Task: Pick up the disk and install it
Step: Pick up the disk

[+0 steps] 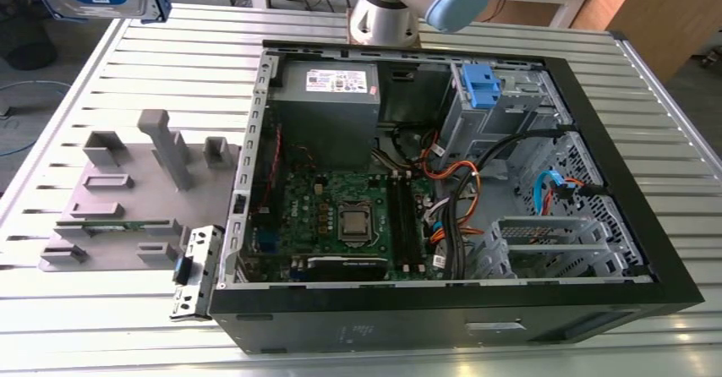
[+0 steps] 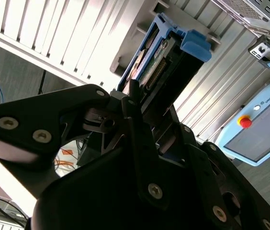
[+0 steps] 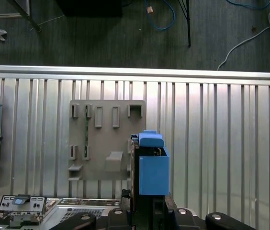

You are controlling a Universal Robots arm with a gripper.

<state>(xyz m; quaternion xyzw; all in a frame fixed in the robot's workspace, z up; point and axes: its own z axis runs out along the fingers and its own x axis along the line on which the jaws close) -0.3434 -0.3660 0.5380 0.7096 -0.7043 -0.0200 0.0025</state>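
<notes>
Since the disk has to end up inside the open computer case, the pincer holds it high off the slatted surface, clamped on one end of it. The drive stands edge-on, its far end pointing away from the arm. That grip looks deliberate: the blue side rails are mostly left bare along their length (a sensible hold for a part that fits by its rails).

In the first wrist view the disk hangs over the strip of surface between the case and the surface's outer edge, just beside the grey holder plate — touching neither. The height keeps it above the plate's upright pegs and the case wall.

In the exterior view the case lies on its side with its panel off, a bare blue clip sitting in the drive cage at its far corner — well apart from the disk.
</notes>
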